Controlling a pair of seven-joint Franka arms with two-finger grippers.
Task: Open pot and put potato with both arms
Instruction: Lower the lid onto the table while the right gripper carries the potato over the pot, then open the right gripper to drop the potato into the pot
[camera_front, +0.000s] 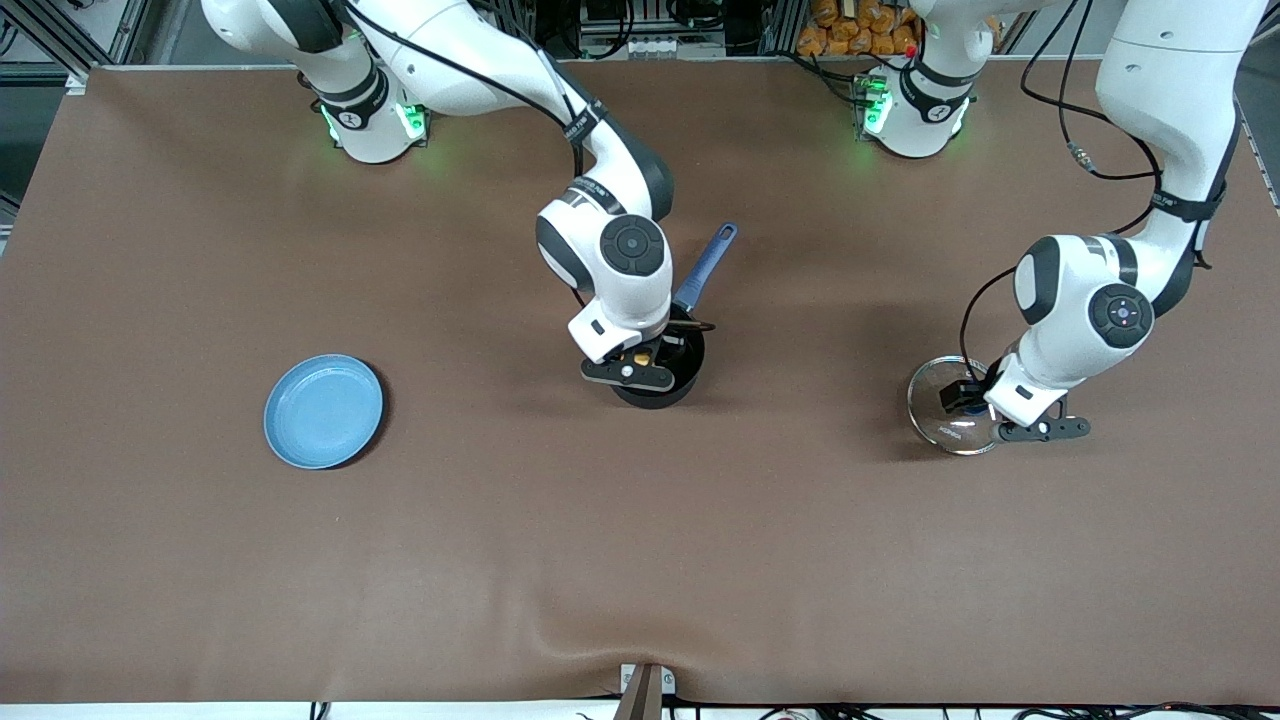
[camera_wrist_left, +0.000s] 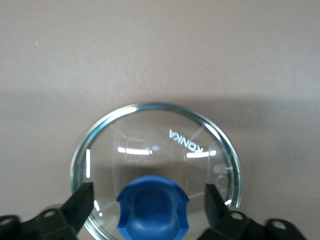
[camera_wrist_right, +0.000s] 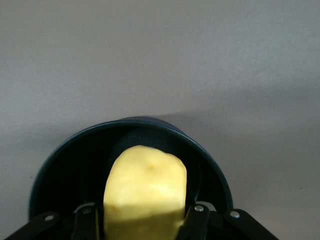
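The black pot (camera_front: 684, 378) stands open at the table's middle, its blue handle (camera_front: 708, 262) pointing toward the robots' bases. My right gripper (camera_front: 640, 362) is just above the pot's opening, shut on the yellow potato (camera_wrist_right: 145, 187), which hangs over the pot's inside (camera_wrist_right: 75, 160). The glass lid (camera_front: 932, 408) lies flat on the table toward the left arm's end. My left gripper (camera_wrist_left: 148, 195) is open low over the lid (camera_wrist_left: 150, 135), one finger on each side of the blue knob (camera_wrist_left: 152, 210), with a gap on both sides.
A light-blue plate (camera_front: 323, 411) lies on the brown table toward the right arm's end, a little nearer the front camera than the pot. The table cover has a small ridge at its front edge (camera_front: 640, 650).
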